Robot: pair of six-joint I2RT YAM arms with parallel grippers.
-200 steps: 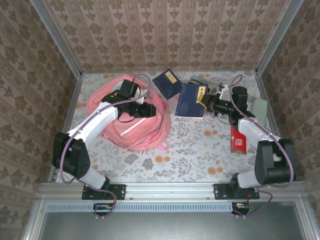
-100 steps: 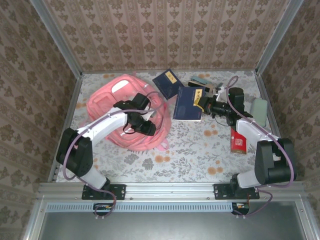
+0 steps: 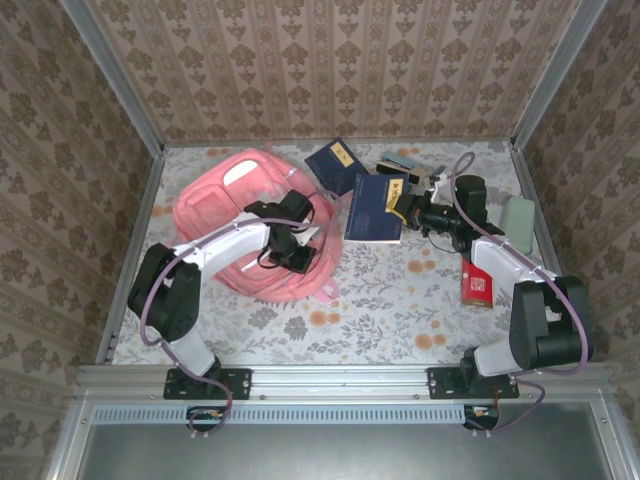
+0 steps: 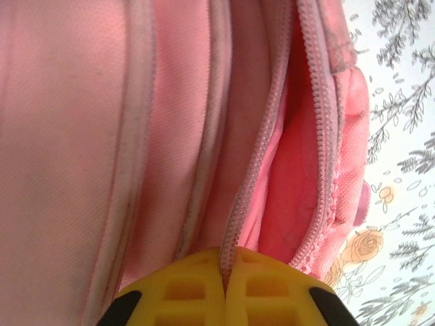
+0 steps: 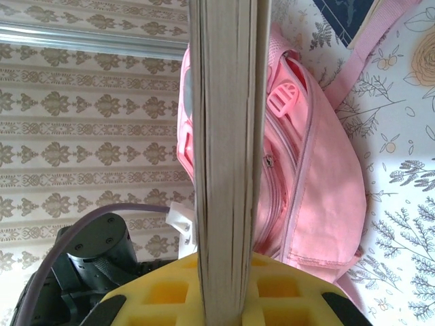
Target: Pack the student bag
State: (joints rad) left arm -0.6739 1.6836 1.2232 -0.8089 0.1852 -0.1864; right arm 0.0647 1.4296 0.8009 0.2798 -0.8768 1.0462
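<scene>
Looking at the student bag [image 3: 205, 205] lying flat, back-left on the table [image 3: 380, 300], main zip gaping a bit. Got left gripper [image 4: 224, 285] clamped fully shut on the zip edge of that opening. Got right gripper [image 5: 221, 292] pinched tight on a blue book [image 5: 224, 136], held edge-on just right of the bag.

Could go wrong imo: thin fabric pinch slipping, so the mouth flops closed. Or book corner snagging the zip lip or a strap and twisting in the pads.

Count: 1 bag, 2 blue books (2nd book [image 3: 335, 165] further back), 1 red box [image 3: 478, 280], 1 pale pouch [image 3: 518, 215]. Back clutter [image 3: 405, 160] too jumbled to count tbh.
</scene>
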